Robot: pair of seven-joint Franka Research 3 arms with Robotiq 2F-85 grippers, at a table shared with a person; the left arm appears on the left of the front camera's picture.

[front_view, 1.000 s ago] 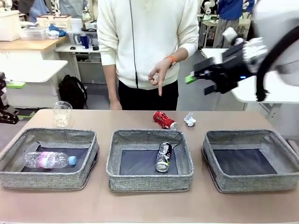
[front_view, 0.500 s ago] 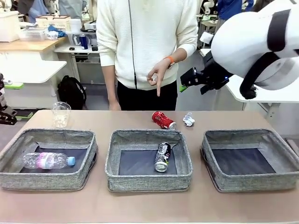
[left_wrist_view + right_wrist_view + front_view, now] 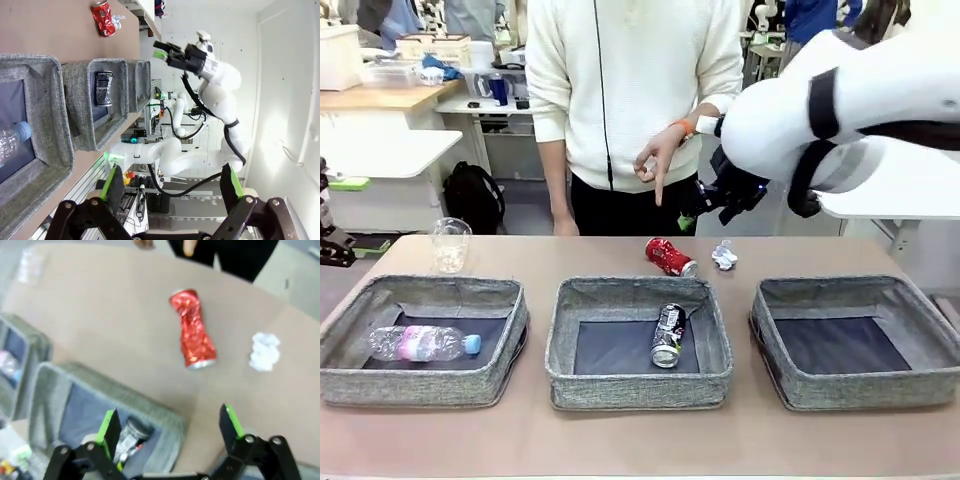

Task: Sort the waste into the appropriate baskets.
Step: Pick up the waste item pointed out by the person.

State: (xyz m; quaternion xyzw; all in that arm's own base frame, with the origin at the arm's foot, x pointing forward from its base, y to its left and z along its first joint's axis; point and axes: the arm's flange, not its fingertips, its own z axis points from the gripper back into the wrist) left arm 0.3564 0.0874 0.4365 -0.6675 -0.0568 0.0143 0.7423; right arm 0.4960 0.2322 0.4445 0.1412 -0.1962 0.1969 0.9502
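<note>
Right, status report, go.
Left gripper open, empty, off to the side. Right gripper open, empty, raised near the red can. That can, paper wad, cup on the table, outside the baskets. Person's hand points down by the can.

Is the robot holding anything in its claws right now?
No, nothing is held: the left gripper and the right gripper are both open and empty.

A crushed red can [image 3: 192,335] and a small white paper wad [image 3: 265,351] are seen apart on the brown bench [image 3: 100,315], beyond widely spread fingers [image 3: 109,430].
</note>
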